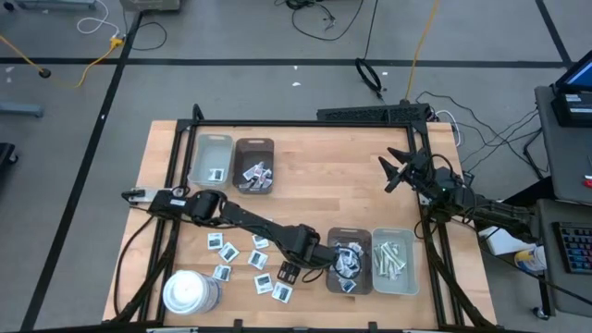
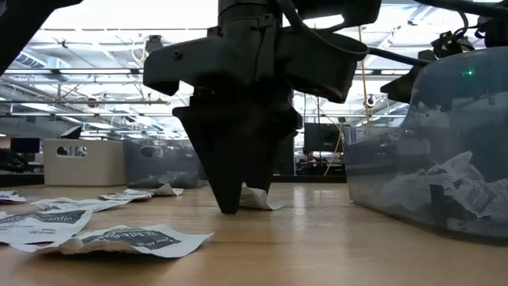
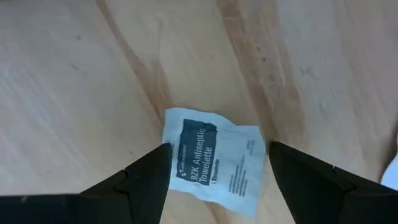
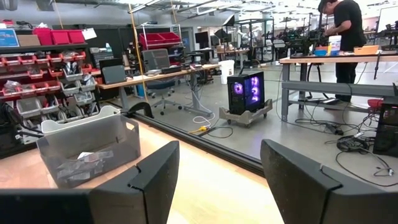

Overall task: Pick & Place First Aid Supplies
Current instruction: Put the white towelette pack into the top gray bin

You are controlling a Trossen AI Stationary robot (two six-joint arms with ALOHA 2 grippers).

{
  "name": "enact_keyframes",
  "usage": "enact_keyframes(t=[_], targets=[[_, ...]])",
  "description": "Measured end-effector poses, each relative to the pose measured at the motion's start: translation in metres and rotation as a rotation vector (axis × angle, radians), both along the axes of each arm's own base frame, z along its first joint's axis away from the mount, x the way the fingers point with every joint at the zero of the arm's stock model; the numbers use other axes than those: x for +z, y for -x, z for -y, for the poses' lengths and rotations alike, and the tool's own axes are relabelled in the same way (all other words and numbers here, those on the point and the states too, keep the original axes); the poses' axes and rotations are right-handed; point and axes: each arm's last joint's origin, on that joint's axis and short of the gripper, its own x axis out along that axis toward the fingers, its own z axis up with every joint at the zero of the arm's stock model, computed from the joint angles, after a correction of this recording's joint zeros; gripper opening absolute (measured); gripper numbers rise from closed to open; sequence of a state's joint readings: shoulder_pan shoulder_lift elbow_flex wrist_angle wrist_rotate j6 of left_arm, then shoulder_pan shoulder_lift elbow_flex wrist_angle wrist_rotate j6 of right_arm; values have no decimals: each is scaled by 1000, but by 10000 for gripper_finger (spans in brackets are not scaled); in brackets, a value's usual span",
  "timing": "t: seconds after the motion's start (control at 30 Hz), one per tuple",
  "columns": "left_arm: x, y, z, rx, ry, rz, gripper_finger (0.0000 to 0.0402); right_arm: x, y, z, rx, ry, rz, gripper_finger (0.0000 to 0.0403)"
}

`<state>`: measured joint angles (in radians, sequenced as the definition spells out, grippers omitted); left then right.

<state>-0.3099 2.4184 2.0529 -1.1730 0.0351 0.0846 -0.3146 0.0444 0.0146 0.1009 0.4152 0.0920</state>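
Small white packets with dark-blue print lie scattered on the wooden table (image 1: 305, 190), left of the near brown tray (image 1: 330, 262). One packet (image 3: 214, 162) lies flat directly under my left gripper (image 3: 217, 155), which points down, open, with a finger on each side of it. From above, that gripper (image 1: 289, 271) stands low over the table. In the low view, its fingers (image 2: 232, 191) reach almost to the wood, with a packet (image 2: 258, 199) just behind them. My right gripper (image 1: 393, 171) waits open at the table's right side, pointing level, nothing between its fingers (image 4: 217, 168). My left gripper comes at the packet from above, pointing down, with one finger (image 3: 155, 165) at its printed edge (image 3: 174, 149) and the other beside the opposite edge. Whether the fingertips touch the packet, I cannot tell. The packet lies flat on the table.
A grey tray (image 1: 211, 159) and a brown tray (image 1: 254, 166) holding packets stand at the far left. The near brown tray and a grey tray (image 1: 393, 262) with pale strips stand at the near right. A large white cylinder (image 1: 190, 291) stands near-left. A person (image 4: 339, 31) works far off.
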Motion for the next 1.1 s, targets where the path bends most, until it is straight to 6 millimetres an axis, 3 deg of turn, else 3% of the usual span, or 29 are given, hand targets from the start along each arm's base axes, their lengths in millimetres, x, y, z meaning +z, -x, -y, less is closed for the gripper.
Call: enact_keyframes(t=[0.1, 0.33, 0.53, 0.6, 0.83, 1.1], targets=[[0, -1, -1, -7, 14, 0, 239, 0, 0, 0, 0, 0, 0, 221], [1, -1, -5, 24, 16, -6, 112, 0, 0, 0, 0, 0, 0, 221], [21, 3, -21, 58, 23, -21, 20, 0, 0, 0, 0, 0, 0, 221], [32, 5, -28, 60, 22, -21, 10, 0, 0, 0, 0, 0, 0, 222], [72, 18, -58, 99, 13, -25, 32, 0, 0, 0, 0, 0, 0, 222], [119, 35, -92, 179, 33, 31, 12, 0, 0, 0, 0, 0, 0, 221]])
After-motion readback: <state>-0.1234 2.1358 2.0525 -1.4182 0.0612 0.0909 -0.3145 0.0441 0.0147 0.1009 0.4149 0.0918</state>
